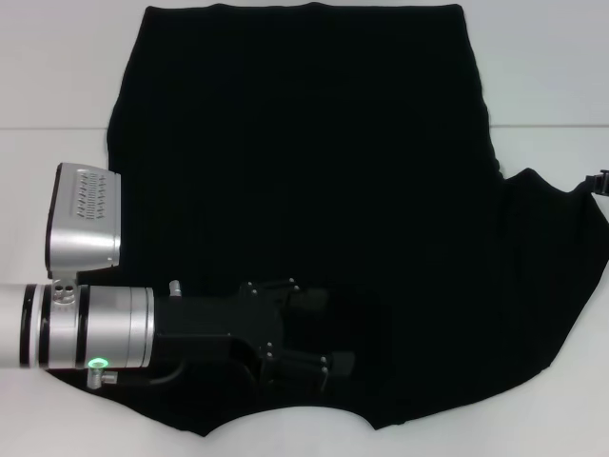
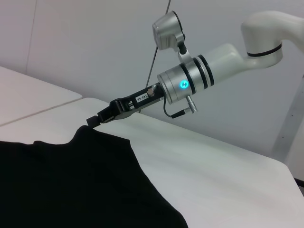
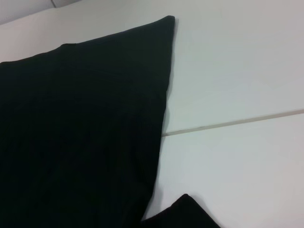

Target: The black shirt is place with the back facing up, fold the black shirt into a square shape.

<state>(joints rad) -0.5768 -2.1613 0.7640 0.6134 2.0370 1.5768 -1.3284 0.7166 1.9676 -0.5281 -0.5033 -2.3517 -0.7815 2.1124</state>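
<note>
The black shirt (image 1: 314, 190) lies spread flat on the white table (image 1: 57, 86), plain side up. My left gripper (image 1: 324, 333) reaches in from the left and hovers low over the shirt's near middle, its fingers (image 1: 306, 303) spread apart with nothing between them. At the far right edge, my right gripper (image 1: 599, 181) sits at the sleeve's tip. From the left wrist view, the right gripper (image 2: 94, 122) pinches the raised corner of the shirt (image 2: 71, 180). In the right wrist view only the shirt (image 3: 80, 133) and the table show.
A seam (image 3: 237, 122) runs across the white table (image 3: 237, 71). Bare tabletop lies to the left of the shirt, to its right and along the near edge (image 1: 285, 443). The left arm's silver wrist and camera housing (image 1: 86, 219) hang over the shirt's left side.
</note>
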